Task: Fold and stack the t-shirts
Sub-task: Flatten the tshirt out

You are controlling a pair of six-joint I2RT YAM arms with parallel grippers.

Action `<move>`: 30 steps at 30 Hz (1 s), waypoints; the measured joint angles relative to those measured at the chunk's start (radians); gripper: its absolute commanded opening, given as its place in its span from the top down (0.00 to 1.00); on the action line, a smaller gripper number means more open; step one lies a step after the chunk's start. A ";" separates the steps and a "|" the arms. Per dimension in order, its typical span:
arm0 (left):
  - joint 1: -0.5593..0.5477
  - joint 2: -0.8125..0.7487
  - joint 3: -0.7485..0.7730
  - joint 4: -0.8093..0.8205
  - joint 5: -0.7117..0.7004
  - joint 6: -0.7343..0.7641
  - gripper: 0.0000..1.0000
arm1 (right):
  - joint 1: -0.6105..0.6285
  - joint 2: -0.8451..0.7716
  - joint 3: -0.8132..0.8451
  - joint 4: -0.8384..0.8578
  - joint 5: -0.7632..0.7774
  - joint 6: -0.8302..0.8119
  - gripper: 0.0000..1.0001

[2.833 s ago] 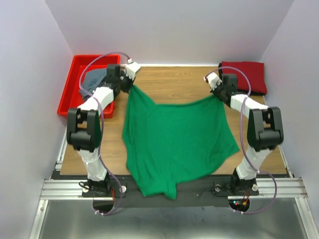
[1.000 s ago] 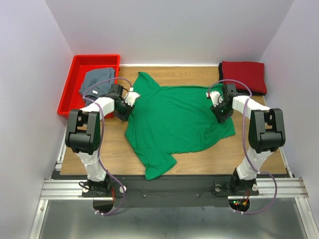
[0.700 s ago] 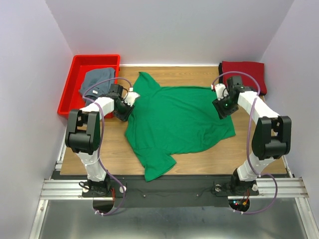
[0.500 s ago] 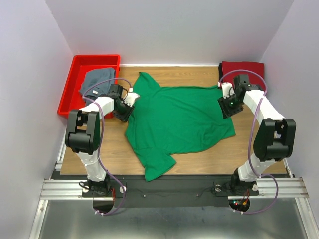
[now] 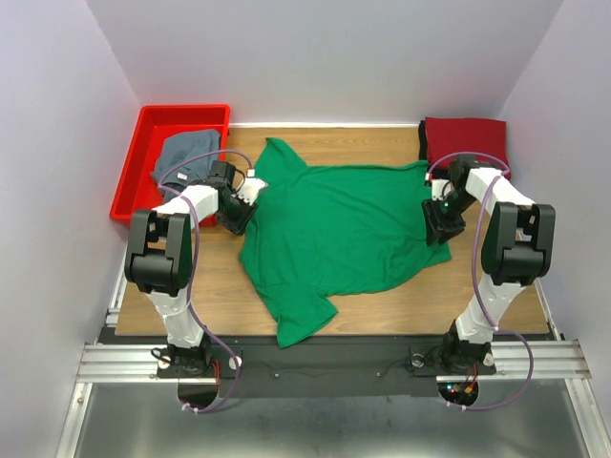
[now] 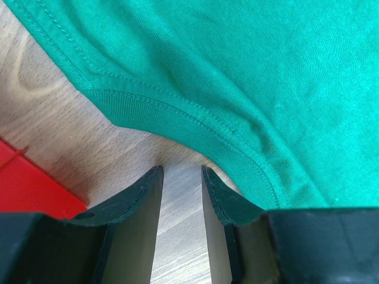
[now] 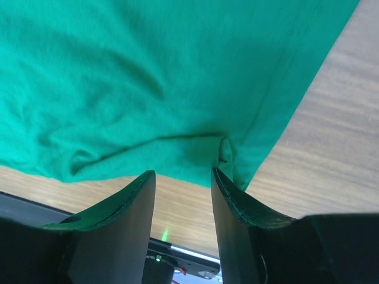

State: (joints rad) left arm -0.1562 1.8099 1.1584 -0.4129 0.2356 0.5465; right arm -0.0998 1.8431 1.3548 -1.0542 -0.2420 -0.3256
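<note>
Flanking green t-shirt (image 5: pixel 339 229): left hand (image 6: pixel 180 171), right hand (image 7: pixel 182 173), parted, seemingly empty, wrist views only.

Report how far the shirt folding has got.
Done: dark red shirt folded, far right corner. In progress: green shirt spread flat, left gripper and right gripper open at its edges. Left: folding it, plus the grey-blue shirt bunched in the red bin.

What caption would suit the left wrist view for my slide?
Left gripper, open and empty, over the wooden table beside the green t-shirt's ribbed edge.
</note>
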 measured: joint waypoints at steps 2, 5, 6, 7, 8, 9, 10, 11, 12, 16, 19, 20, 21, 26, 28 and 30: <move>0.000 0.000 0.000 0.000 0.000 0.002 0.56 | 0.000 0.024 0.014 0.001 -0.001 0.011 0.51; 0.000 0.000 0.001 -0.001 0.000 0.004 0.56 | -0.005 0.051 0.025 0.001 0.002 0.023 0.51; 0.000 0.000 0.001 -0.001 0.000 0.004 0.56 | -0.006 0.056 0.026 0.002 0.003 0.027 0.52; 0.000 0.000 0.001 -0.001 0.000 0.004 0.56 | -0.007 0.063 0.027 0.000 0.005 0.029 0.52; 0.000 0.000 0.001 -0.002 0.000 0.005 0.56 | -0.008 0.068 0.029 0.000 0.006 0.031 0.53; 0.000 0.000 0.002 -0.002 0.000 0.005 0.56 | -0.010 0.077 0.032 0.000 0.008 0.035 0.54; 0.000 0.000 0.002 -0.003 0.000 0.006 0.56 | -0.010 0.082 0.032 0.002 0.010 0.037 0.55; 0.000 0.000 0.002 -0.003 0.000 0.006 0.56 | -0.011 0.085 0.033 0.001 0.014 0.038 0.56; 0.000 0.000 0.002 -0.003 0.000 0.007 0.56 | -0.012 0.090 0.035 0.000 0.021 0.042 0.56; 0.000 0.000 0.002 -0.003 0.001 0.007 0.56 | -0.012 0.093 0.042 0.000 0.035 0.045 0.56; 0.000 0.000 0.002 -0.003 0.002 0.007 0.56 | -0.017 0.093 0.043 0.000 0.047 0.045 0.53; 0.000 0.000 0.002 -0.003 0.002 0.007 0.56 | -0.019 0.093 0.043 -0.001 0.051 0.045 0.53; 0.000 0.000 0.002 -0.003 0.003 0.007 0.56 | -0.024 0.093 0.043 -0.001 0.053 0.045 0.53; 0.000 0.000 0.002 -0.003 0.004 0.007 0.56 | -0.034 0.093 0.043 -0.002 0.053 0.044 0.55; 0.000 0.001 0.002 -0.003 0.005 0.007 0.56 | -0.037 0.095 0.047 -0.005 0.043 0.044 0.57; 0.000 0.001 0.002 -0.003 0.005 0.007 0.56 | -0.037 0.101 0.060 -0.013 0.023 0.042 0.60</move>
State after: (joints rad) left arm -0.1562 1.8111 1.1599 -0.4160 0.2409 0.5533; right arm -0.1368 1.9446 1.4151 -1.0672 -0.2195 -0.2836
